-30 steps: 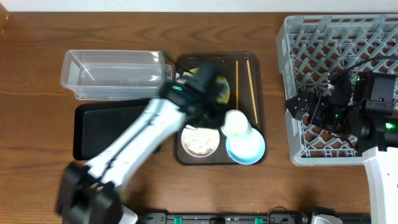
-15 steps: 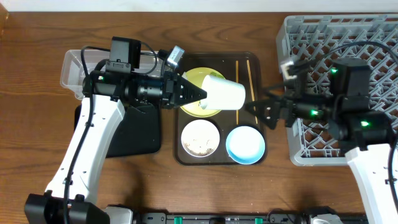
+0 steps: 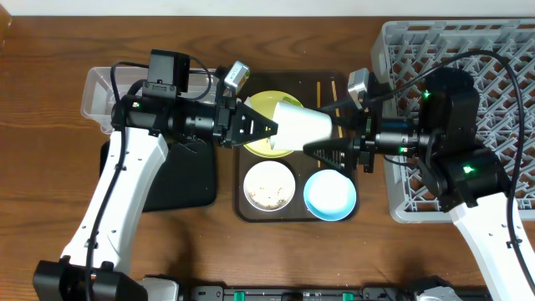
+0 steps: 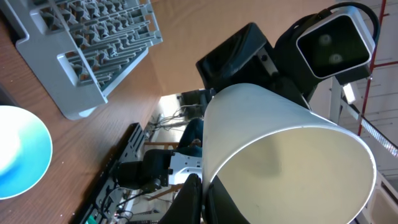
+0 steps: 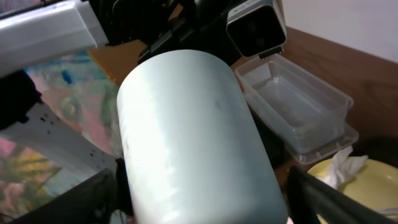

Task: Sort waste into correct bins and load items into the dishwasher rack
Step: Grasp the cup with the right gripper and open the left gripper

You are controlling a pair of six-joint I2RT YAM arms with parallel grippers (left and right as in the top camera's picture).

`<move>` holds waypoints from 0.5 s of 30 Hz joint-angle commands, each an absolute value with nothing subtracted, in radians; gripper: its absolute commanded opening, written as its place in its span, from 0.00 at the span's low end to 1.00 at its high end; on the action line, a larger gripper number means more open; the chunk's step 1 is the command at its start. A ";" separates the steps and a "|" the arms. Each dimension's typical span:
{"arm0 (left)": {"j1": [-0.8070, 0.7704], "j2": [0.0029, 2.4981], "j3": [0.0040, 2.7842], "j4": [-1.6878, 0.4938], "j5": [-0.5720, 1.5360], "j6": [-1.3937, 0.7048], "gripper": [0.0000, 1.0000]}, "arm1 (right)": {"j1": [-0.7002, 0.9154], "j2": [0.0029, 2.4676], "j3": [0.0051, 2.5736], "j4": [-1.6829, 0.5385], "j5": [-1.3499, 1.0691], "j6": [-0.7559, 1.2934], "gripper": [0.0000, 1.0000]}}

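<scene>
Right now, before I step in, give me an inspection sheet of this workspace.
Surface: wooden table, brown serving tray mid-table.
Job's things: white cup held sideways above the tray; yellow plate, white bowl with food scraps, blue bowl, chopsticks on tray; clear tub, black tray left; rack right.
Clutter: nothing seen.
Grippers: left pincer shut on cup's rim; right pincer open, cup between its fingers.
Cables: black leads over rack.
Surroundings: pale wall behind table.

the hand (image 4: 202,198) pinches the white cup (image 4: 273,143) by its rim, grey rack (image 4: 93,43) and light blue bowl (image 4: 18,149) beyond.
</scene>
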State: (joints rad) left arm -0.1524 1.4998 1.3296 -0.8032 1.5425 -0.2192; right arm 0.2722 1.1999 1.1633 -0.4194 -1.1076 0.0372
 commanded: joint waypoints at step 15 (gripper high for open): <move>-0.149 1.496 1.328 -0.800 1.573 -0.199 0.13 | 0.286 1.213 1.178 -0.423 -1.078 0.044 0.60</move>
